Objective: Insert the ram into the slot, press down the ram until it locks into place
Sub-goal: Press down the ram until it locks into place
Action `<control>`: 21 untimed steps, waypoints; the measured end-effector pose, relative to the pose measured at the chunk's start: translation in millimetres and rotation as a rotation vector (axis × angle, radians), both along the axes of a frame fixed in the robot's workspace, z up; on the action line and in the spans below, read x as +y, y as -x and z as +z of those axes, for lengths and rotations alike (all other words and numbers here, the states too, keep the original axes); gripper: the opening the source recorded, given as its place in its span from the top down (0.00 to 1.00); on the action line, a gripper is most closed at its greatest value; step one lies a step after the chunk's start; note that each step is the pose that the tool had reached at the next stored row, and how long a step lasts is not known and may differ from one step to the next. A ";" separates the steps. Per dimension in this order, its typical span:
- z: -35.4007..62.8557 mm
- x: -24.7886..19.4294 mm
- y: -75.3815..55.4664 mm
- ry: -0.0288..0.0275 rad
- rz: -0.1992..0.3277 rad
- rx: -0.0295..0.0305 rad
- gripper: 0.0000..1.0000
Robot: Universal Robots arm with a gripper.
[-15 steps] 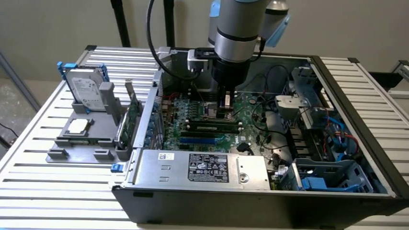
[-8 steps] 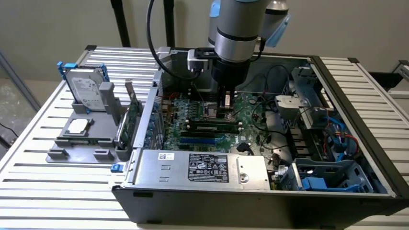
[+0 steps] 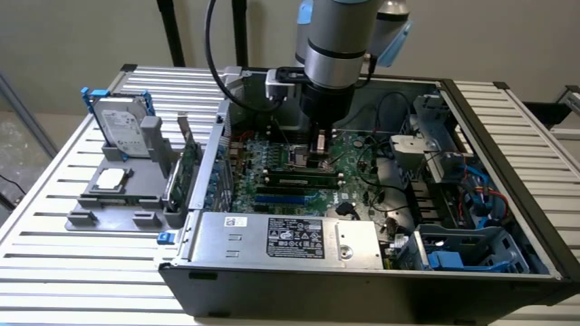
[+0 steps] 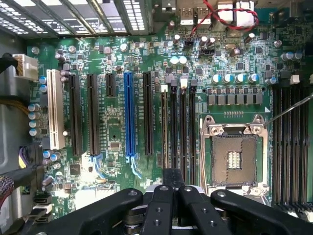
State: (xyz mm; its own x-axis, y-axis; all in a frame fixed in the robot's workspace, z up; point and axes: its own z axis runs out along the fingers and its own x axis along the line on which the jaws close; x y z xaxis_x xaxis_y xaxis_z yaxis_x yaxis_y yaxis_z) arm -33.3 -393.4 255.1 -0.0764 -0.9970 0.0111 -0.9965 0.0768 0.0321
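Open PC case (image 3: 507, 204) on a slatted metal surface (image 3: 54, 231), motherboard (image 3: 349, 153) exposed inside. Gripper (image 3: 319, 155) comes down from above at mid-board. The fingers (image 4: 172, 178) are pressed fully together and hold nothing. Their tip is over one end of the ram and the memory slots, beside the silver-framed CPU socket (image 4: 234, 156). Cannot tell if the tip touches the board.

Ram (image 3: 301, 178): a long thin green stick with a row of black chips along its face. It stands on edge in one of the black memory slots (image 4: 182, 128), lying left-right in the exterior view and level along its length. It is just near of the CPU socket and just far of the bright blue socket (image 3: 282, 199). The end latches are too small to tell whether they are locked. In the wrist view the slots run parallel between the blue socket (image 4: 128, 117) and the CPU socket.

Silver power supply (image 3: 281, 234) sits at the case's near edge. At the exterior view's left, outside the case, a gray fixture (image 3: 109, 204) holds a hard drive (image 3: 122, 125). An upright green expansion card (image 3: 189, 166) stands by it.
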 end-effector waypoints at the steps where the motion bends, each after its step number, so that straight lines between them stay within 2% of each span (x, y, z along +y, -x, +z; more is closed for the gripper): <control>1: 0.0 0.0 0.0 0.0000 -0.017 -0.0001 0.89; 21: 0.0 -0.1 0.0 0.0001 -0.364 0.0000 0.89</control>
